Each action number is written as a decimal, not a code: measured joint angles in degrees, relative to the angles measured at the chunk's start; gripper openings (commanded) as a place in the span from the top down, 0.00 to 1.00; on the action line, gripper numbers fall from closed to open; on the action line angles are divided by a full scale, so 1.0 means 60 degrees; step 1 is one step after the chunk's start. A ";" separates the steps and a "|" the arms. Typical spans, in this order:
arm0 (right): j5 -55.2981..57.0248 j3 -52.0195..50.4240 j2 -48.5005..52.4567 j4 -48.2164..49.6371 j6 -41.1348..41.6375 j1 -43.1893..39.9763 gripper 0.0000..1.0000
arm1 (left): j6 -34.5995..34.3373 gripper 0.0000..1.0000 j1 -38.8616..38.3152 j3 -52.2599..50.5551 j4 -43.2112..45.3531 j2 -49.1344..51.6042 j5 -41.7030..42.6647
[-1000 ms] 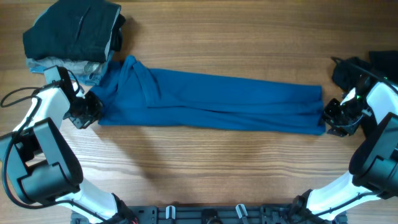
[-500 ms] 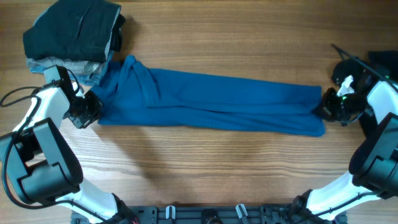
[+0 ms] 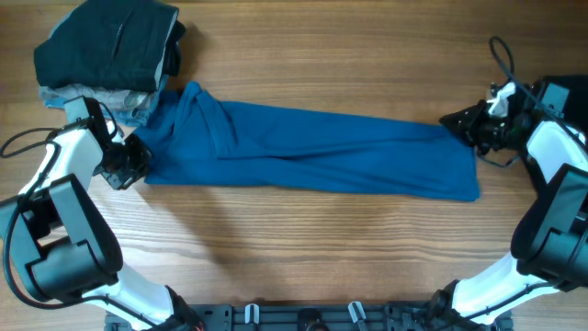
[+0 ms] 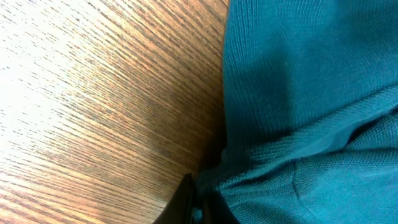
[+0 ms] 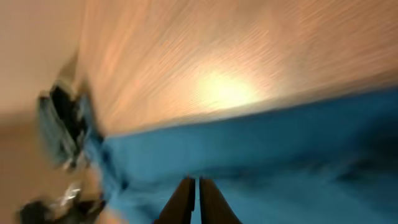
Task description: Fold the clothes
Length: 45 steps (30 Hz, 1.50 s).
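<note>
Stretching 9 to 3 o'clock, the polo shirt [image 3: 312,152] has the left end effector [image 3: 140,163] clamped on one end, the right end effector [image 3: 450,120] closed at the other, hold unclear.

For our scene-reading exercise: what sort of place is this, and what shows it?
Probably a robotics lab bench for laundry-folding trials: a left arm and right arm reach over a wooden table, a blue polo shirt lies stretched between them, and folded garments are stacked in one corner.
</note>
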 measured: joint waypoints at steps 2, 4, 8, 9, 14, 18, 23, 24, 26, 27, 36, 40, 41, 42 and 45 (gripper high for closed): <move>-0.0175 0.0022 -0.0007 -0.0874 -0.0328 0.0240 0.92 | 0.0000 0.96 0.0004 0.0000 0.0000 0.0000 0.0000; 0.0127 0.0022 -0.0007 -0.1749 -0.0732 0.0798 0.92 | 0.0000 0.96 0.0004 0.0000 0.0000 0.0000 0.0000; 0.1679 0.0022 -0.0007 -0.2259 -0.1115 0.2025 0.89 | 0.0000 0.96 0.0004 0.0000 0.0000 0.0000 0.0004; 0.2215 0.0022 -0.0007 -0.2437 -0.1089 0.2280 0.89 | 0.0000 0.96 0.0004 0.0000 -0.0004 0.0000 0.0000; 0.3974 0.0018 -0.0007 -0.2743 -0.0674 0.2266 0.64 | 0.0000 0.96 0.0007 0.0000 0.0000 0.0000 0.0000; 0.4411 0.0018 -0.0011 -0.2550 -0.0761 0.0732 0.44 | 0.0000 0.96 0.0007 0.0000 0.0000 0.0000 0.0000; 0.4707 0.0018 -0.0011 -0.2586 -0.1650 -0.0306 0.50 | 0.0000 0.96 0.0007 0.0000 -0.0004 0.0000 0.0000; 0.4725 0.0018 -0.0011 -0.2583 -0.1716 -0.0306 0.51 | 0.0000 0.96 0.0007 0.0000 0.0000 0.0000 0.0000; 0.4717 0.0018 -0.0011 -0.2586 -0.1920 -0.0302 0.53 | 0.0080 0.96 0.0007 0.0000 0.0000 0.0000 0.0051; 0.4710 0.0018 -0.0011 -0.2583 -0.1978 -0.0306 0.53 | 0.0222 0.96 0.0007 0.0000 -0.0004 0.0000 0.0164; 0.4612 0.0018 -0.0011 -0.2517 -0.1923 -0.0863 0.39 | 0.0769 0.96 0.0007 0.0004 0.0000 -0.0007 0.0503; 0.5111 0.0018 -0.0011 -0.2736 -0.1923 -0.1162 0.41 | 0.0834 0.96 0.0007 0.0000 0.0000 -0.0011 0.0437; 0.5271 0.0007 -0.0015 -0.2761 -0.1945 -0.1162 0.43 | 0.0838 0.96 0.0007 0.0004 0.0000 -0.0011 0.0433; 0.5344 -0.0029 -0.0018 -0.2761 -0.2004 -0.1155 0.46 | 0.0838 0.96 0.0007 0.0000 0.0000 -0.0007 0.0433; 0.5493 -0.0237 -0.0029 -0.2769 -0.2091 -0.1133 0.51 | 0.0841 0.96 0.0007 0.0004 0.0000 -0.0011 0.0426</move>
